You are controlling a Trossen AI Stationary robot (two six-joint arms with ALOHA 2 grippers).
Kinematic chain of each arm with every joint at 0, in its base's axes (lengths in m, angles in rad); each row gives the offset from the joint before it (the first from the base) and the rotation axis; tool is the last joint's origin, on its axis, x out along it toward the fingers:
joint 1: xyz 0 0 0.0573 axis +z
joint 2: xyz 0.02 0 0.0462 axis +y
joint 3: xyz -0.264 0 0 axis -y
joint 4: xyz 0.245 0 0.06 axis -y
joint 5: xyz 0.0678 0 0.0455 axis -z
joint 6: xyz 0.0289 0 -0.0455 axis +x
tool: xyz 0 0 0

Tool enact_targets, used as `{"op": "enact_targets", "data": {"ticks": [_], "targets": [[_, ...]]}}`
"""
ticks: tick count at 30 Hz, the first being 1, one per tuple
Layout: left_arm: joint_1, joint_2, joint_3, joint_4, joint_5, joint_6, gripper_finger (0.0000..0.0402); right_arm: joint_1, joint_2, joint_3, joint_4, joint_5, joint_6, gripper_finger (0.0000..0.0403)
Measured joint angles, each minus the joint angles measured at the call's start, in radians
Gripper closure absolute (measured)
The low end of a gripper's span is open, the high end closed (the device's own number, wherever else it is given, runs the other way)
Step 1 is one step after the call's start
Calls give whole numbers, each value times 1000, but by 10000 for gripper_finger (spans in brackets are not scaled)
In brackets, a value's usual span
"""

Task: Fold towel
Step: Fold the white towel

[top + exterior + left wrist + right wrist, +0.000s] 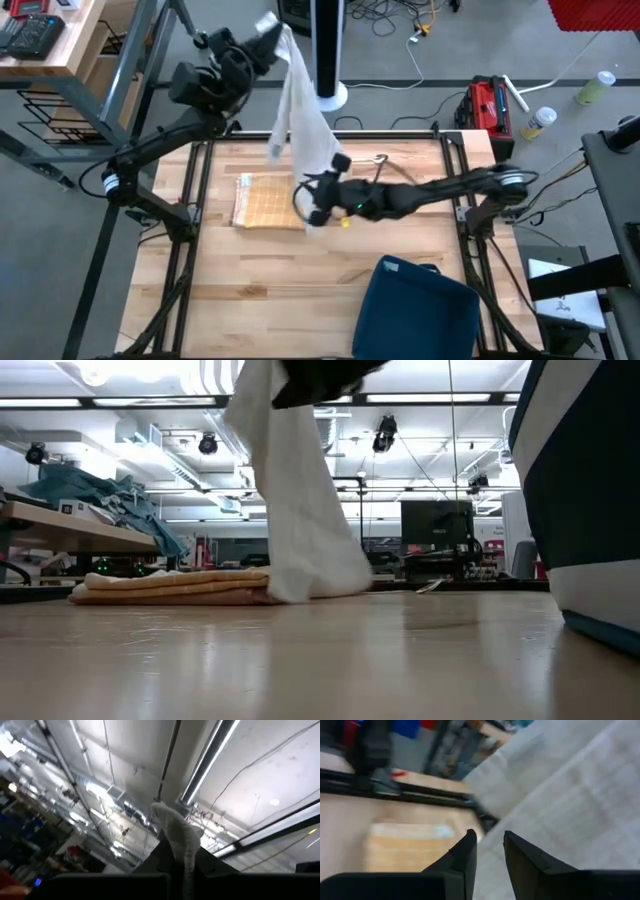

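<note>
A white towel (303, 110) hangs from my left gripper (270, 32), which is raised high over the table's far left and shut on the towel's top. The towel's lower end (318, 582) rests on the table beside a folded tan towel (265, 200). My right gripper (490, 842) reaches level from the table's right to the hanging towel's lower part (570, 810). Its fingers are open by a narrow gap. My left gripper pinches the white towel's upper end (175, 832) between its two fingers, which point slanting upward. A short bunched tip sticks out past the fingers. The rest hangs slack below, with its lower end on the table. My right gripper is close against the towel's lower part; I cannot tell whether it touches it.
A blue bin (415, 310) stands at the table's near right and fills the right of the low view (590, 500). The folded tan towel (170, 588) lies left of centre. A spoon (380, 160) lies near the far edge. Bare wood stretches along the near left.
</note>
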Motion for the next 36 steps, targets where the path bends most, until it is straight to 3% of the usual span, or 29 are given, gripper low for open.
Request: {"op": "enact_targets", "data": {"ticks": [10,15,20,30,36], "targets": [[-50,-3,293,-103,-18,189,400,57,365,268,415,381,-608,319],[-96,-3,397,-190,-27,352,400,80,427,339,630,399,-806,294],[-117,-2,428,-228,-32,380,400,107,417,372,697,338,-835,265],[-124,0,421,-238,-47,410,400,146,415,398,716,354,-812,223],[-121,-4,420,-244,-75,486,400,173,414,379,824,425,-926,220]]}}
